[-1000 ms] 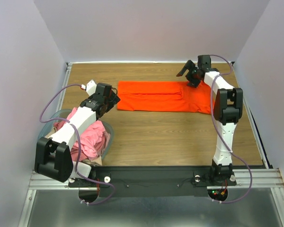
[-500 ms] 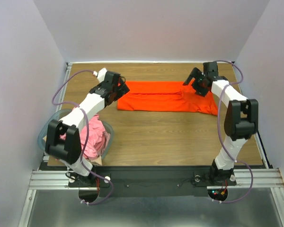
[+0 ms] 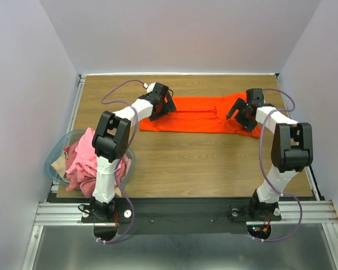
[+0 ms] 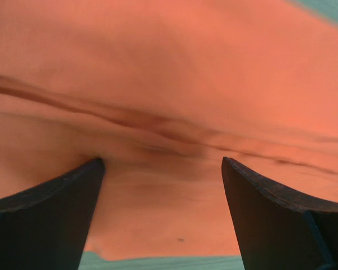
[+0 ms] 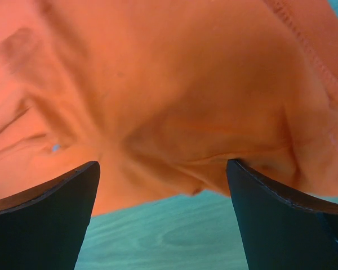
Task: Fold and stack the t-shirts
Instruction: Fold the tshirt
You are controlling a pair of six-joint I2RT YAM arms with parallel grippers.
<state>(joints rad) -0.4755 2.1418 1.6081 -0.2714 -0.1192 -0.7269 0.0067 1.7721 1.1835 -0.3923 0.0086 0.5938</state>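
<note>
The orange-red t-shirt lay as a long folded strip across the far half of the table, unmoved over the last second. The arms had moved: the left fingers swung from near the basket of pink shirts to the strip's left end, and the right fingers came onto its right end. Both stood wide open, gripping nothing, probably poised for the next fold.

Matt wood-grain top on the table. Soft matt cloth, lightly creased, with a stitched hem, on the orange-red t-shirt by the far edge. Clear glossy bluish plastic for the basket at the near left corner; crumpled pink t-shirt cloth inside.
</note>
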